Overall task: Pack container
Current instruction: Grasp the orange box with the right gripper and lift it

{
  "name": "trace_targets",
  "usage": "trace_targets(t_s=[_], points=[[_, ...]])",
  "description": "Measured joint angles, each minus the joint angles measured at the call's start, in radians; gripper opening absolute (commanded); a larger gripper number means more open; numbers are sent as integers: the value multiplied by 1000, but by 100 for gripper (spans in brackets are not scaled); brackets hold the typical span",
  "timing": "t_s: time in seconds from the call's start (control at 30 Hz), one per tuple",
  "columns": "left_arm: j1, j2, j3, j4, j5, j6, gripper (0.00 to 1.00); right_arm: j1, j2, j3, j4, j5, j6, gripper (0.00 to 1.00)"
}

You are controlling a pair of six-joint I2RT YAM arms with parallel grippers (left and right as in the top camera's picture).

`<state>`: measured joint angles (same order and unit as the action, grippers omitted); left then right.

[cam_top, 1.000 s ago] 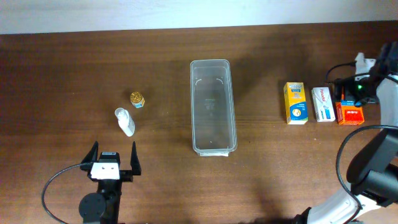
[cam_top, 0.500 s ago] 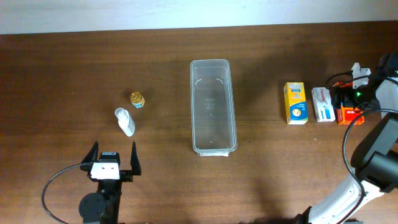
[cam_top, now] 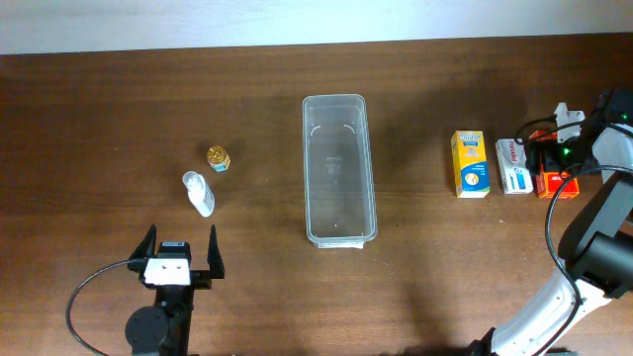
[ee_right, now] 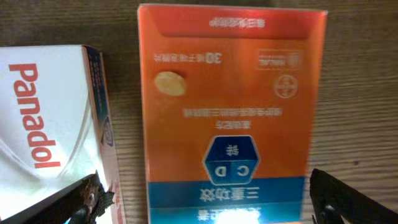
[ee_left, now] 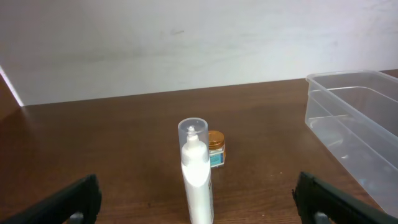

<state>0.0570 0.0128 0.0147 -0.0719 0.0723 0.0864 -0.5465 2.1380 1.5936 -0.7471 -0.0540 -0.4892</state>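
The clear plastic container [cam_top: 339, 168] lies empty at the table's middle; its left side shows in the left wrist view [ee_left: 354, 118]. My left gripper [cam_top: 180, 259] is open and empty at the front left, its fingers either side of a white tube [cam_top: 199, 193] [ee_left: 196, 171], short of it. A small gold-lidded jar [cam_top: 218, 157] [ee_left: 216, 148] stands behind the tube. My right gripper [cam_top: 557, 168] is open, low over an orange box [ee_right: 230, 118] [cam_top: 550, 184], its fingertips [ee_right: 211, 199] astride the box without gripping it.
A white Panadol box [cam_top: 512, 165] [ee_right: 46, 124] lies just left of the orange box. A yellow-and-blue box [cam_top: 470, 163] lies further left. The table's far edge meets a pale wall [ee_left: 186, 43].
My right gripper has come down and slightly left over the orange box, which it now mostly covers from above. The left arm and all objects are unmoved.
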Motion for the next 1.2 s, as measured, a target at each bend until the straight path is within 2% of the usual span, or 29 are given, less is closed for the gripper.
trace_targets(t_s=[1.2], points=[[0,0,0,0,0,0,99,-49,37,5,23,-98,-4,100]])
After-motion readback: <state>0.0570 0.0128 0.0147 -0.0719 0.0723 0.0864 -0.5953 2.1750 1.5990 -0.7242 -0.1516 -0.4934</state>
